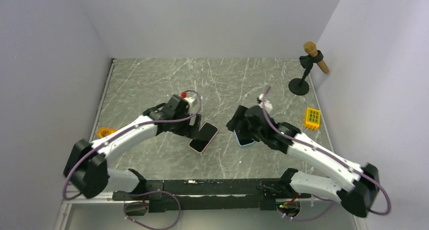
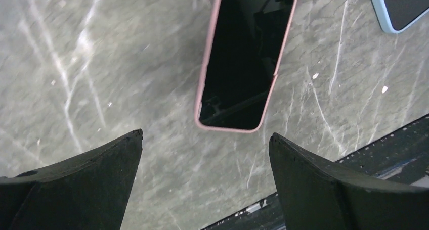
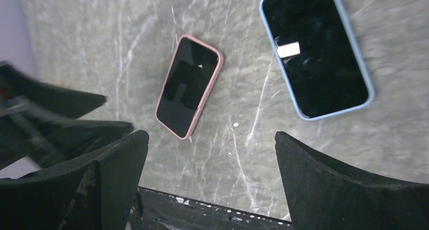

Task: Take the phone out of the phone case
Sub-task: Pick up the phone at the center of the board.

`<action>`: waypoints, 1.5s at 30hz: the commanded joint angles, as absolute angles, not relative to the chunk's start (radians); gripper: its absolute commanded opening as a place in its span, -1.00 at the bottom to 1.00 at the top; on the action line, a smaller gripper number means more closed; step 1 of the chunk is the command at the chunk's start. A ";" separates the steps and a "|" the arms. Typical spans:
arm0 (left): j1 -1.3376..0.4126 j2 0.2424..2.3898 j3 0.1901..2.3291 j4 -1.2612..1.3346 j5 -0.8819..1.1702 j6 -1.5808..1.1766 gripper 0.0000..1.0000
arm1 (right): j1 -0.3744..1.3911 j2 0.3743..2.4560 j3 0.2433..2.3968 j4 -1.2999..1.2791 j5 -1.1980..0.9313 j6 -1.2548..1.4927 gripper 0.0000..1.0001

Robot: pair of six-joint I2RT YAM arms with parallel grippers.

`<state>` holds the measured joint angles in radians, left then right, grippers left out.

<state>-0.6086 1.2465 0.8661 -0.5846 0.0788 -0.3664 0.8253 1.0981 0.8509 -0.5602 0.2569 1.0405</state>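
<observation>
A phone in a pink case (image 1: 204,137) lies flat, screen up, on the marble table. In the left wrist view the pink case (image 2: 245,58) sits just beyond my left gripper (image 2: 206,135), whose fingers stand wide apart with nothing between them. A second phone with a light blue rim (image 1: 245,139) lies to its right, partly under my right gripper (image 1: 243,125). In the right wrist view the blue-rimmed phone (image 3: 316,50) bears a small white label, and the pink one (image 3: 188,86) lies left of it. My right gripper (image 3: 211,134) hangs open above the table.
A microphone on a black stand (image 1: 306,68) is at the back right, with a yellow block (image 1: 312,118) near the right wall. An orange object (image 1: 105,132) lies at the left edge. The black base rail (image 1: 202,187) runs along the near edge.
</observation>
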 commanded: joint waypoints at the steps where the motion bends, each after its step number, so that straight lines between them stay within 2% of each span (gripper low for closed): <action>1: -0.723 1.419 1.003 -0.599 -0.041 -0.323 0.98 | 0.819 0.877 0.763 -0.629 0.390 1.027 0.99; 6: -0.790 1.625 1.151 -0.630 -0.074 -0.271 0.98 | 0.815 0.701 0.706 -0.702 0.401 1.005 0.99; 11: -0.818 1.771 1.247 -0.651 -0.040 -0.240 0.98 | 0.814 0.617 0.660 -0.731 0.397 1.009 0.99; 22: -0.835 1.909 1.287 -0.676 -0.044 -0.262 0.98 | 0.813 0.682 0.667 -0.679 0.369 0.979 0.99; 23: -0.835 1.919 1.285 -0.677 -0.044 -0.264 0.92 | 0.814 0.688 0.665 -0.670 0.361 0.979 0.99; 29: -0.836 1.934 1.269 -0.687 -0.051 -0.271 0.26 | 0.813 0.727 0.659 -0.665 0.321 0.974 0.99; 31: -0.835 1.927 1.265 -0.695 -0.049 -0.272 -0.04 | 0.813 0.733 0.661 -0.662 0.305 0.960 0.99; 33: -0.834 1.904 1.251 -0.690 -0.039 -0.276 -0.25 | 0.814 0.732 0.661 -0.642 0.286 0.932 0.99; 37: -0.810 1.805 1.187 -0.637 0.019 -0.310 -0.49 | 0.814 0.735 0.647 -0.591 0.250 0.898 0.99; 38: -0.801 1.771 1.166 -0.620 0.039 -0.326 -0.64 | 0.814 0.741 0.639 -0.574 0.237 0.892 0.99; 39: -0.789 1.737 1.145 -0.605 0.052 -0.344 -0.89 | 0.815 0.750 0.631 -0.557 0.225 0.889 0.99; 40: -0.776 1.700 1.124 -0.591 0.057 -0.366 -1.00 | 0.816 0.765 0.624 -0.539 0.211 0.885 0.99; 45: -0.698 1.519 1.017 -0.509 0.129 -0.495 -1.00 | 0.839 0.869 0.584 -0.361 0.104 0.853 0.99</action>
